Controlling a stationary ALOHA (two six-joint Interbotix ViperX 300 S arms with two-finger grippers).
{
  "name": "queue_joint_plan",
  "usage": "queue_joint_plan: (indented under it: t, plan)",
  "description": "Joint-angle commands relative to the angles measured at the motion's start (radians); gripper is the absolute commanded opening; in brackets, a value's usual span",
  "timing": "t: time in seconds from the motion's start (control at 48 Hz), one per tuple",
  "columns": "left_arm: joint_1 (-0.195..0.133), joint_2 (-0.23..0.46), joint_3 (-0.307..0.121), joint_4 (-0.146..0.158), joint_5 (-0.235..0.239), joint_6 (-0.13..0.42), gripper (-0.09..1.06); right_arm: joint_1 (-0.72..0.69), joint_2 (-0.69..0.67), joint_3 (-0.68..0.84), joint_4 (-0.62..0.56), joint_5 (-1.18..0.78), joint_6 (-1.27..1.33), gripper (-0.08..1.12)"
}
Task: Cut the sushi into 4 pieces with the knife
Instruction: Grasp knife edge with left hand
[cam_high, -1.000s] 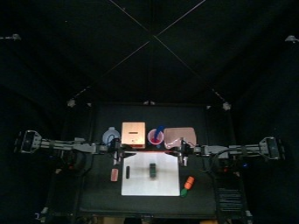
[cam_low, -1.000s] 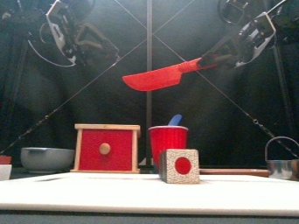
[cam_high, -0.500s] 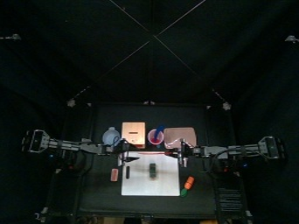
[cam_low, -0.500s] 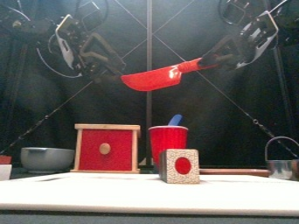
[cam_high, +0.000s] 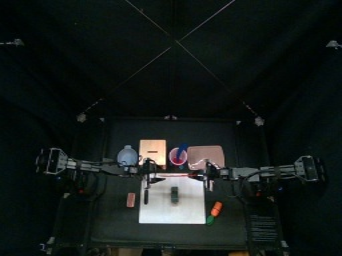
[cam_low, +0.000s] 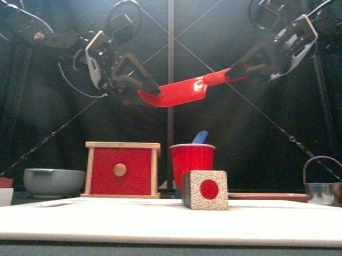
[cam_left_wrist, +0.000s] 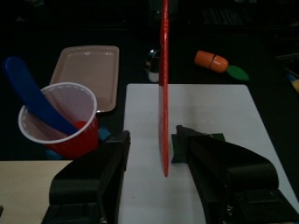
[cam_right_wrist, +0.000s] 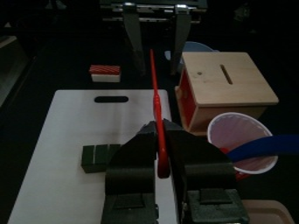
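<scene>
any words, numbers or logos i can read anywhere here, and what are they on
None can be read in any view.
The red knife, red cup, wooden box, sushi piece and white cutting board show plain surfaces, with no words, numbers or signs.
</scene>
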Motion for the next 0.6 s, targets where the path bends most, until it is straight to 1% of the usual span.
queue_joint_plan:
  t: [0.021,0.083,0.354,0.479,0.604]
  plan:
    - [0.008,0.008,-0.034,0.003,-0.006,0.0,0.77,0.006,-0.005,-0.008,0.002,-0.011,0.0,0.19]
    - [0.012,0.008,-0.034,0.003,-0.008,0.0,0.73,0.006,-0.005,-0.008,0.003,-0.011,0.0,0.19]
    - [0.012,0.008,-0.028,0.005,0.005,0.0,0.53,0.009,0.0,-0.008,0.012,0.003,0.008,0.19]
    - [0.008,0.009,-0.021,0.005,0.005,-0.002,0.44,0.003,0.009,-0.023,0.092,0.074,0.002,0.18]
    - [0.003,0.009,-0.018,0.005,0.005,-0.002,0.39,0.002,0.034,-0.052,0.14,0.178,0.002,0.18]
